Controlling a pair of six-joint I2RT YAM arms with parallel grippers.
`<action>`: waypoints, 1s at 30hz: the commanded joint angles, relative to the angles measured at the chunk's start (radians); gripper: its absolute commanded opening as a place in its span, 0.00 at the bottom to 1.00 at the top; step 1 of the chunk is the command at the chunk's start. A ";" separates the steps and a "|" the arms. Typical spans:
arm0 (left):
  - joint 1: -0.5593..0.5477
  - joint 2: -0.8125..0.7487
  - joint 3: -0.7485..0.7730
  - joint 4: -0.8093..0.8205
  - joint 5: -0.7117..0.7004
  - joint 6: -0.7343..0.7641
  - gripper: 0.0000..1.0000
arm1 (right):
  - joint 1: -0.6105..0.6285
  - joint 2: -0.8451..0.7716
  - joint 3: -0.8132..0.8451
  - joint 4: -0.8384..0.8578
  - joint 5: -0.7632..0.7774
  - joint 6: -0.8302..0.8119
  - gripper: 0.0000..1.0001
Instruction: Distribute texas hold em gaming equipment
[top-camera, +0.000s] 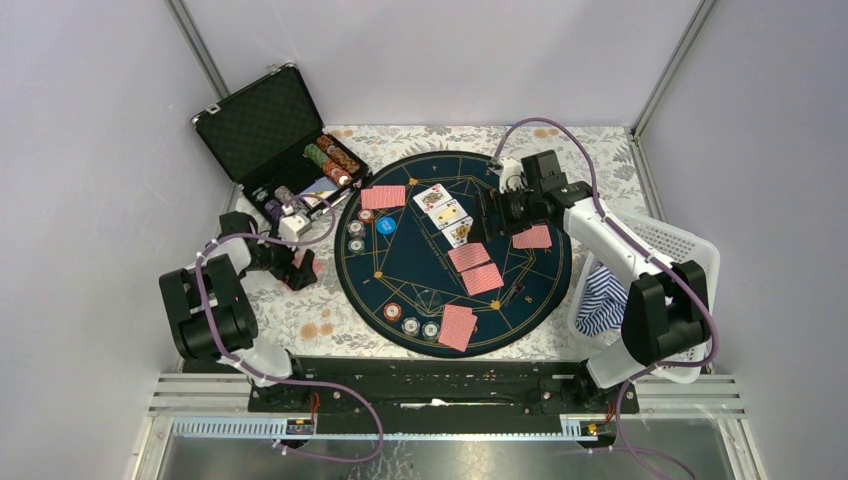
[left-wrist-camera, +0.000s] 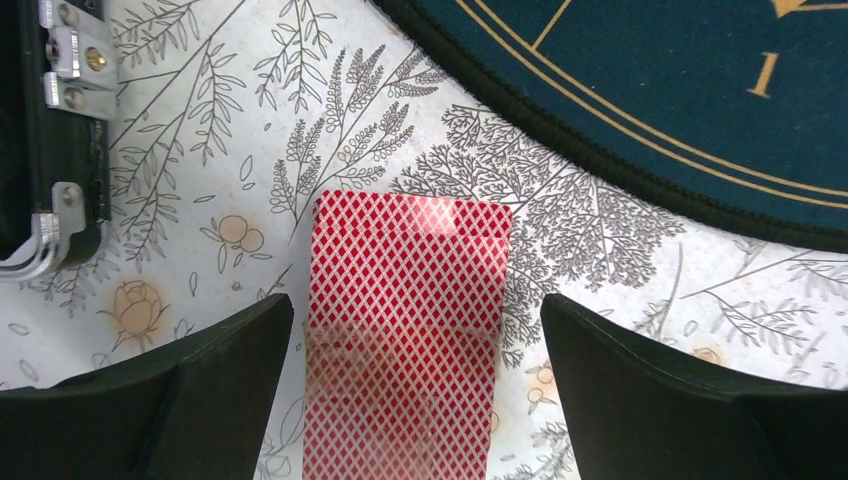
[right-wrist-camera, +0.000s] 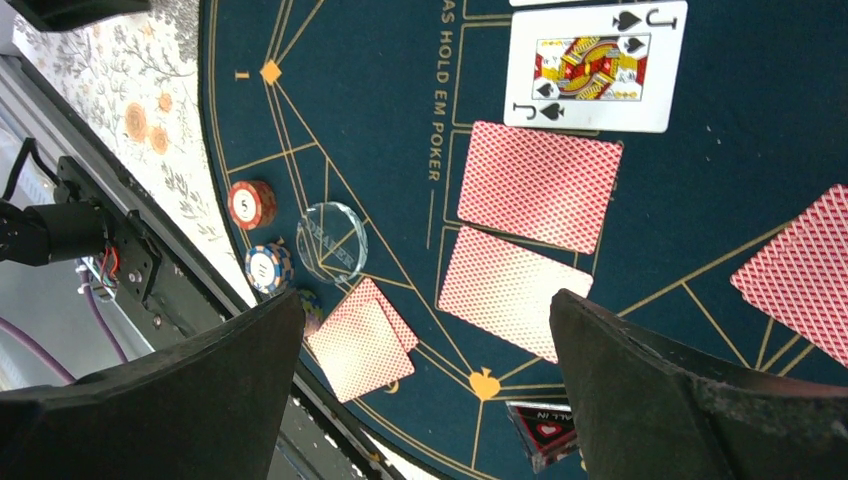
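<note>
You have the mat (top-camera: 455, 290) in the middle of the tabletop (top-camera: 325, 330), with the open case (top-camera: 262, 125) behind it to the left and stacked chips (top-camera: 335, 158) inside. A row of face-up cards (top-camera: 445, 213) lies on the mat's far half. Three chips (top-camera: 410, 322) sit along its near edge, left of two overlapped cards (top-camera: 458, 327). One card (left-wrist-camera: 405, 330) lies off the mat on the tabletop, between the left fingers (left-wrist-camera: 200, 400). The basket (top-camera: 680, 245) stands right of the mat, holding the cloth (top-camera: 603, 300)

Face-up cards (top-camera: 448, 213): three, in a row toward the far edge of the mat (top-camera: 400, 275). Red-backed cards (top-camera: 482, 278): five spots on the mat, with an overlapping pair at the near edge, and one more card (left-wrist-camera: 405, 300) off its left edge. Chips (top-camera: 411, 325): three at the near edge, three at the left edge. Blue disc (top-camera: 386, 225) — one. Clear disc (right-wrist-camera: 332, 242) — one.
</note>
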 joint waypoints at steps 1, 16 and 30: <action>0.007 -0.076 0.103 -0.135 0.006 -0.029 0.99 | -0.031 -0.047 0.032 -0.064 0.002 -0.061 1.00; -0.254 -0.272 0.221 -0.398 -0.024 -0.086 0.99 | -0.079 -0.202 -0.041 -0.438 -0.013 -0.872 1.00; -0.383 -0.327 0.142 -0.299 -0.008 -0.254 0.99 | -0.074 -0.135 -0.201 -0.407 -0.015 -1.529 0.92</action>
